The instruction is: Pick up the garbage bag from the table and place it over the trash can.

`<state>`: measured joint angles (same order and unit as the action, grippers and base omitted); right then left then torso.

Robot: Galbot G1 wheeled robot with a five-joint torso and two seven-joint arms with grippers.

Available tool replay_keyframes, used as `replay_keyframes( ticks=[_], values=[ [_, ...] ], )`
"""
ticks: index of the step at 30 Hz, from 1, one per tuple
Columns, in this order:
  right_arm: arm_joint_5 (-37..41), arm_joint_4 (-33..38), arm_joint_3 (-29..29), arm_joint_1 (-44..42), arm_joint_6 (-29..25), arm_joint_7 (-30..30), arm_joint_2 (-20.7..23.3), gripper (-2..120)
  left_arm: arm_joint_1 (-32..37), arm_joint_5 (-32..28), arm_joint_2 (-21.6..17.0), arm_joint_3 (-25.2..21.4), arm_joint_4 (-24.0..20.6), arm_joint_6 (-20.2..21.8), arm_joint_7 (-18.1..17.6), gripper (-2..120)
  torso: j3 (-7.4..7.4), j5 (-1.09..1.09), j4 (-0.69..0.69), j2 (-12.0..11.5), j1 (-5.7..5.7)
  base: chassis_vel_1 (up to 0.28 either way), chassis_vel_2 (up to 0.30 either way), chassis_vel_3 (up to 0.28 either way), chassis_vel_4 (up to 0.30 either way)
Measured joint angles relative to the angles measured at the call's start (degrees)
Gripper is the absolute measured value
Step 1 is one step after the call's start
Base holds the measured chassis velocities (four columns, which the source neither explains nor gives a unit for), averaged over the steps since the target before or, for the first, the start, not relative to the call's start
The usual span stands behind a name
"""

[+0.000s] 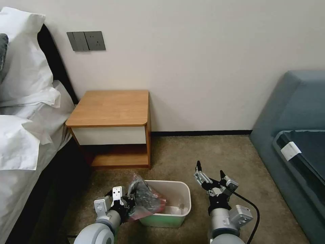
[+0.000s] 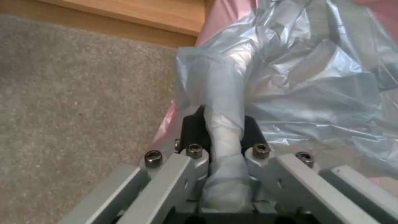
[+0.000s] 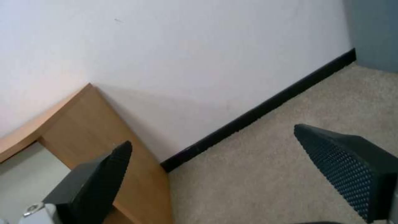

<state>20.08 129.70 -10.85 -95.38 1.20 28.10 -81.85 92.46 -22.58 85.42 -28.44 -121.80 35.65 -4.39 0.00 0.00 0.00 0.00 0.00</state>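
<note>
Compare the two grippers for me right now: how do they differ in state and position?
The left gripper is shut on a twisted fold of the garbage bag; the right gripper is open and holds nothing. The left gripper sits at the trash can's left rim, with the bag bunched over that side; the right gripper hangs above the carpet, to the right of the trash can. Both point toward the wall.

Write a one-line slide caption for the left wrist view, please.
Left gripper shut on a twisted fold of the garbage bag, above the carpet.
</note>
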Motion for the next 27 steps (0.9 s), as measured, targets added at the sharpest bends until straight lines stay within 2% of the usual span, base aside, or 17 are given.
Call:
replay_keyframes(
  ticks=[5,8,9,11,12,13,14,15,17,18,20,27],
  values=[
    [-0.20,0.01,0.11,0.09,0.02,-0.06,-0.01,100,0.28,0.47,-0.01,-0.08,-0.29,-1.15,-0.51,4,0.00,0.00,0.00,0.00,0.00,0.000,0.000,0.000,0.000],
    [-0.61,0.25,0.29,-0.01,-0.61,-2.19,0.44,100,0.95,1.93,-0.20,0.01,-0.62,-6.46,-0.52,4,0.00,0.00,0.00,0.00,0.00,0.000,0.000,0.000,0.000],
    [-0.61,0.25,0.29,-0.01,-0.61,-2.19,0.44,100,0.95,1.93,-0.20,0.01,-0.62,-6.46,-0.52,4,0.00,0.00,0.00,0.00,0.00,0.000,0.000,0.000,0.000],
    [-0.59,0.15,0.17,-0.44,-4.66,-11.99,1.62,100,1.38,3.03,-0.54,-0.04,-0.64,-13.31,0.10,4,0.00,0.00,0.00,0.00,0.00,0.000,0.000,0.000,0.000],
    [-0.59,0.15,0.17,-0.44,-4.66,-11.99,1.62,100,1.38,3.03,-0.54,-0.04,-0.64,-13.31,0.10,4,0.00,0.00,0.00,0.00,0.00,0.000,0.000,0.000,0.000],
    [0.31,0.15,0.03,-0.47,-6.32,-20.51,3.05,100,1.61,3.19,-0.89,-0.28,-0.83,-16.93,0.57,4,0.00,0.00,-0.01,0.00,0.00,0.000,0.000,0.000,0.000],
    [0.31,0.15,0.03,-0.47,-6.32,-20.51,3.05,100,1.61,3.19,-0.89,-0.28,-0.83,-16.93,0.57,4,0.00,0.00,-0.01,0.00,0.00,0.000,0.000,0.000,0.000],
    [2.19,0.18,0.02,0.05,-6.42,-28.12,4.60,100,1.86,2.69,-1.30,-0.63,-1.35,-19.07,1.12,4,0.00,0.00,-0.01,0.00,0.00,0.000,0.000,0.000,0.000],
    [4.10,0.00,0.14,1.95,-5.49,-37.17,6.51,100,2.25,2.37,-2.13,-1.27,-2.09,-22.89,2.29,4,0.00,0.00,0.00,0.00,0.00,0.000,0.000,0.000,0.000],
    [4.10,0.00,0.14,1.95,-5.49,-37.17,6.51,100,2.25,2.37,-2.13,-1.27,-2.09,-22.89,2.29,4,0.00,0.00,0.00,0.00,0.00,0.000,0.000,0.000,0.000],
    [4.80,-0.85,0.49,4.69,-3.23,-43.46,8.32,100,2.26,3.09,-3.26,-2.23,-2.48,-26.71,3.58,4,0.00,0.00,0.01,0.00,0.00,0.000,0.000,0.000,0.000],
    [6.35,-2.84,3.00,9.89,1.74,-44.82,12.82,100,1.55,4.38,-4.13,-2.99,-2.29,-30.90,4.65,4,0.00,-0.01,0.00,0.00,0.00,0.000,0.000,0.000,0.000]
  ],
)
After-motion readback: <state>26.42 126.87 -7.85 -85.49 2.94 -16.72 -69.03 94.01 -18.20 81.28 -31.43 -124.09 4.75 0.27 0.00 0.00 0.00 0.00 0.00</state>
